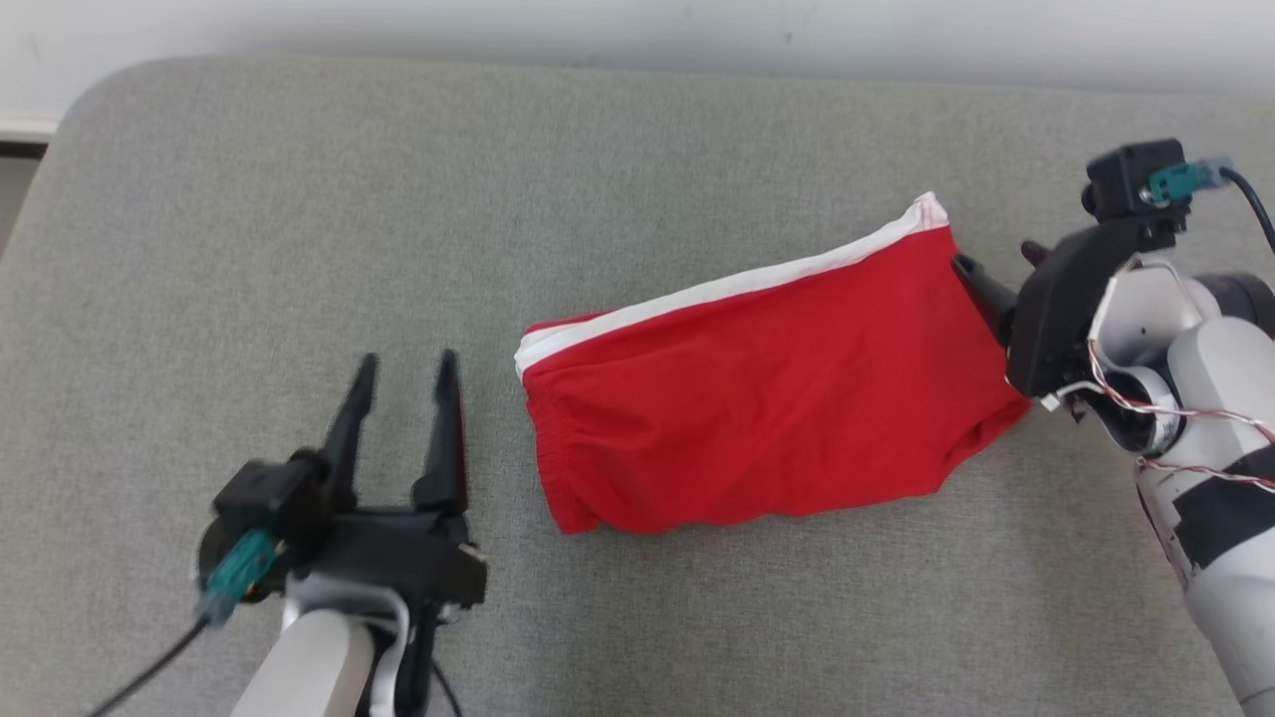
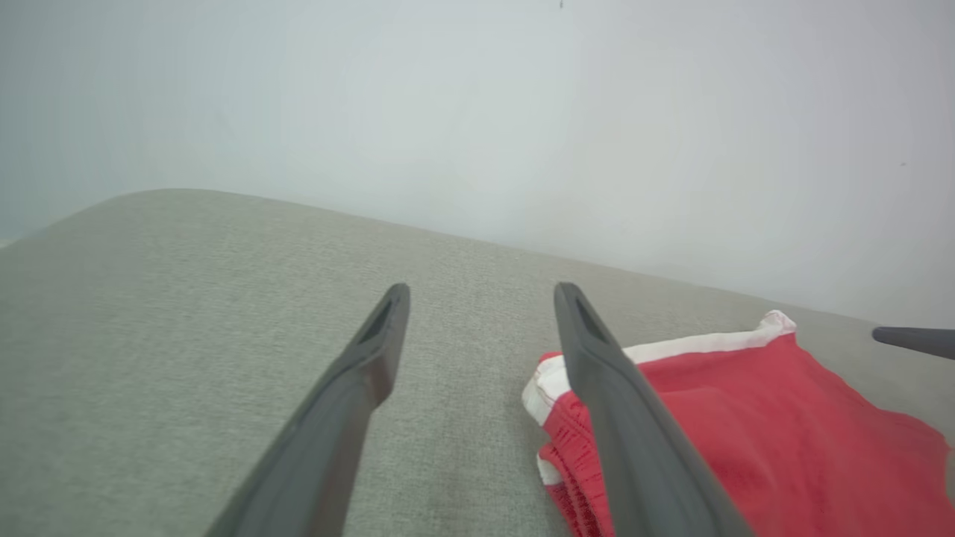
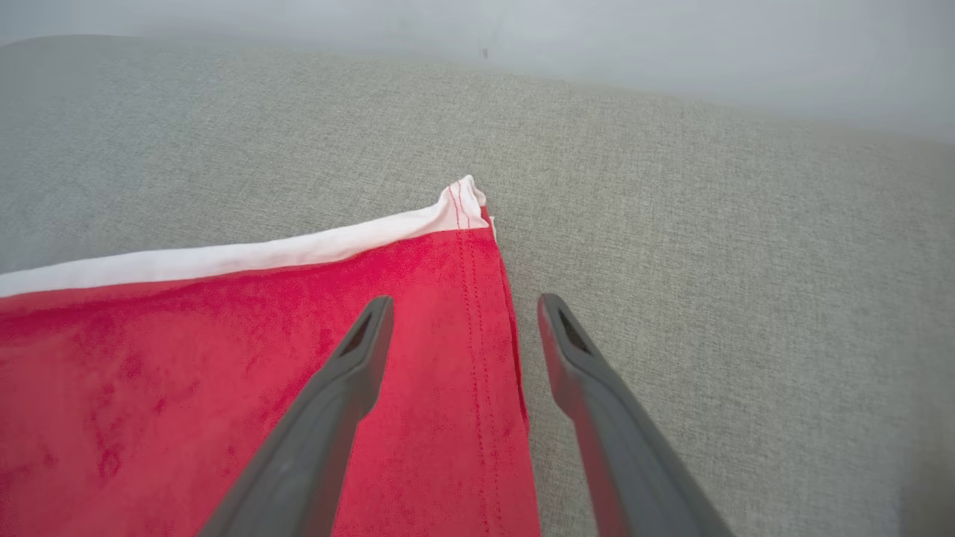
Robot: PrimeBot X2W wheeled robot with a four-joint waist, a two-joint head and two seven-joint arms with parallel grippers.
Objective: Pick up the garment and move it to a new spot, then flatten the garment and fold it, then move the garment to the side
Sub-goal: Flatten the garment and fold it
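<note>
Garment (image 1: 757, 398), meaning the red soft-cloth shorts with a white band (image 1: 717, 289) along the far edge, is lying on the wide grey woven cushion (image 1: 299, 199). It's a bit right of centre and skewed, with its right end angled toward the back.

Both my claws are spread wide and holding nothing. My left claw (image 1: 406, 360) hangs just beside the gathered elastic waistband (image 1: 543, 438), over bare cushion. My right claw (image 1: 996, 257) sits at the opposite end, one finger over red cloth and the other over grey, straddling the stitched hem (image 3: 477, 313).

What worries me: I reckon it's folded and only the shift to the side is left (could be wrong). If I pinch just the top layer at the hem, the layers will likely slide apart and the fold opens. Same thing if one claw pulls ahead of the other, since this stuff looks limp and the cushion weave looks grippy. The near-right corner seems tucked under too, so a drag could bunch it.

Looks-wise: mostly smooth, light wrinkles near the waistband, near edge wavy.
</note>
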